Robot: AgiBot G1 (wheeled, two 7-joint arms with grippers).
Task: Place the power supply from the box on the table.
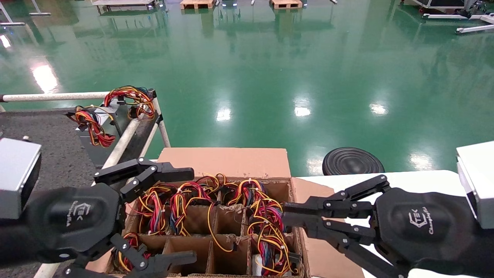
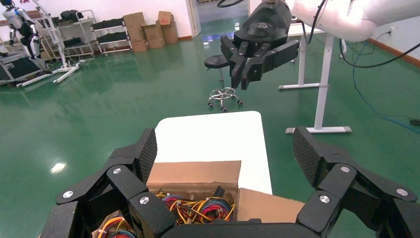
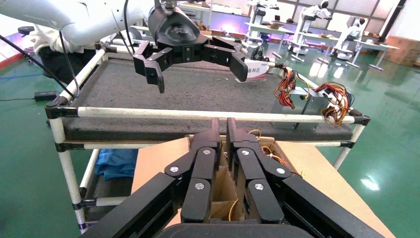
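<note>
Left gripper [image 1: 191, 212] near left, fingers spread wide, right gripper [image 1: 283, 219] near right, fingers pressed together, both pointing inward

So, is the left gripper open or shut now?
Open. The left gripper has its black fingers spread wide and empty above the brown cardboard box.
</note>
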